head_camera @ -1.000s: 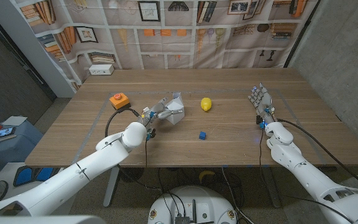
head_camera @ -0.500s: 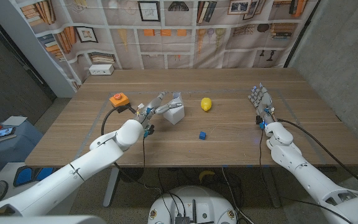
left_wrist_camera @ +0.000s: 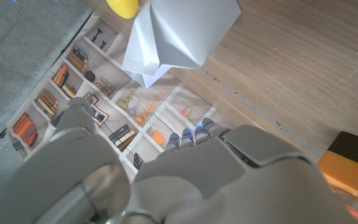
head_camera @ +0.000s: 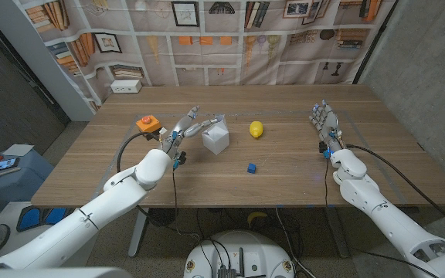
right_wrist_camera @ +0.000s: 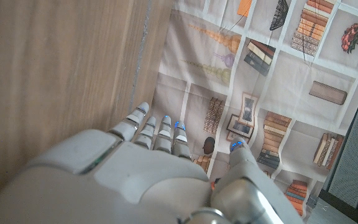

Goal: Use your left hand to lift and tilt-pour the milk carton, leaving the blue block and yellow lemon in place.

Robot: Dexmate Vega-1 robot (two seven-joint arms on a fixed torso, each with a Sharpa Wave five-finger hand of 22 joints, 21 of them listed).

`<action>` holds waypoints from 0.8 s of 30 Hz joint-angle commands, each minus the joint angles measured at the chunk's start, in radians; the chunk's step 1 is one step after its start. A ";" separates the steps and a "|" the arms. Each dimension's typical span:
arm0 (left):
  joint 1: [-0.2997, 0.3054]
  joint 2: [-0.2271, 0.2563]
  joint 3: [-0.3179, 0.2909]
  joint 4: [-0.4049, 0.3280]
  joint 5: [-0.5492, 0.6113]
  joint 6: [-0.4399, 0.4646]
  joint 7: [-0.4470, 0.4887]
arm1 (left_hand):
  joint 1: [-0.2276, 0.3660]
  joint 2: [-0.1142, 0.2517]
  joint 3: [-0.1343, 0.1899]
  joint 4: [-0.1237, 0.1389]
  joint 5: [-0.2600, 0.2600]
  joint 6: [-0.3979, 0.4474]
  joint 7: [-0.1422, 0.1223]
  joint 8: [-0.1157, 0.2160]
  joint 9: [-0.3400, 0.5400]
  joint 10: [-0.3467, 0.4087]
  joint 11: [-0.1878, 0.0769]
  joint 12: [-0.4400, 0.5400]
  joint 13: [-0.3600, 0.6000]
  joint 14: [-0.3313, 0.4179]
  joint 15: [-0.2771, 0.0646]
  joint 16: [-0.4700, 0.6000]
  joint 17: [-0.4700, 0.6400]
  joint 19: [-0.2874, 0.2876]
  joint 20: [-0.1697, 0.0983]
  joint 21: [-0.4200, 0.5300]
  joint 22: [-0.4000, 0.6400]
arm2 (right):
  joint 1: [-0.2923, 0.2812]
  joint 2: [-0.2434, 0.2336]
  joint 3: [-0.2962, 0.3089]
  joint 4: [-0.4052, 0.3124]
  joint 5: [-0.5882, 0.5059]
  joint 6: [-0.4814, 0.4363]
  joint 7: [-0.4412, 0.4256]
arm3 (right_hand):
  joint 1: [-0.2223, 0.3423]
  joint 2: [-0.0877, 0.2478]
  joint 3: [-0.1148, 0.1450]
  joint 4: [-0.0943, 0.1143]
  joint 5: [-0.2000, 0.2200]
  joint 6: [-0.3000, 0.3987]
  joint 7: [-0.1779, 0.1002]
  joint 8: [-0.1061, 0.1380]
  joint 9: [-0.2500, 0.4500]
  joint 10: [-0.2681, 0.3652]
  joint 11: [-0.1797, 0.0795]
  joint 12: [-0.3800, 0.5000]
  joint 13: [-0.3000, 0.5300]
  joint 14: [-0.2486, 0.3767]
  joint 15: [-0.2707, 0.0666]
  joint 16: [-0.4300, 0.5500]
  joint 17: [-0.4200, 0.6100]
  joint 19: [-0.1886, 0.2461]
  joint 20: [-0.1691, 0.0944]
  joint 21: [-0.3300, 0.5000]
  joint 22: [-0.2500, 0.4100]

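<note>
Left hand [head_camera: 182,129] hangs released, fingers spread, just beside the upright milk carton [head_camera: 215,138], not touching it.

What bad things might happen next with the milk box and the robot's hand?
1. The left hand is open right beside the milk carton, fingertips near its top. A careless move might knock the upright carton over.
2. The orange button box sits close on the hand's other side, so pulling the arm back might bump it.
3. If the carton slid or fell sideways, it might nudge the yellow lemon, which should stay put.
</note>
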 commanded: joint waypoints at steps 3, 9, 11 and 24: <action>0.009 -0.056 -0.068 0.157 -0.107 -0.196 -0.043 | -0.014 0.010 0.001 0.009 0.006 0.014 -0.005 0.009 0.003 -0.050 -0.007 0.008 0.000 -0.035 -0.007 0.006 0.003 0.010 -0.040 0.008 0.002 | -0.014 -0.038 -0.003 -0.081 -0.009 -0.060 -0.010 | -0.007 0.023 0.003 0.001 -0.005 -0.011 0.031 -0.005 0.002 0.001 0.003 0.003 0.000 -0.005 -0.014 -0.003 0.002 -0.015 -0.017 -0.003 0.003; -0.017 -0.096 -0.069 0.258 -0.141 -0.296 -0.073 | -0.044 0.049 0.004 0.027 0.012 0.032 -0.007 0.006 0.003 -0.034 -0.016 0.007 -0.001 -0.018 -0.015 0.007 0.004 0.022 -0.041 0.009 0.002 | -0.017 -0.059 0.001 -0.103 -0.002 -0.076 0.005 | -0.018 0.019 -0.003 0.007 -0.005 -0.019 0.042 -0.006 0.001 -0.003 0.003 0.001 -0.001 -0.010 -0.019 -0.005 0.003 -0.029 -0.024 -0.006 0.002; -0.021 -0.108 -0.070 0.285 -0.142 -0.322 -0.070 | -0.052 0.055 0.004 0.031 0.013 0.034 -0.009 0.004 0.003 -0.034 -0.018 0.006 -0.001 -0.017 -0.016 0.006 0.005 0.022 -0.045 0.008 0.002 | -0.017 -0.062 0.004 -0.105 0.001 -0.074 0.011 | -0.022 0.018 -0.004 0.010 -0.004 -0.023 0.047 -0.007 0.001 -0.004 0.002 0.001 -0.002 -0.010 -0.019 -0.005 0.003 -0.031 -0.025 -0.006 0.002; -0.073 -0.175 -0.067 0.463 -0.182 -0.449 -0.104 | -0.086 0.085 0.005 0.046 0.018 0.055 -0.016 0.001 0.002 -0.009 -0.030 0.007 -0.002 0.001 -0.025 0.006 0.004 0.023 -0.051 0.005 0.003 | 0.014 -0.057 -0.012 -0.093 0.000 -0.093 0.035 | -0.044 0.017 -0.011 0.025 -0.002 -0.031 0.060 -0.007 0.000 -0.010 0.001 -0.001 -0.003 -0.012 -0.024 -0.007 0.004 -0.039 -0.035 -0.005 0.002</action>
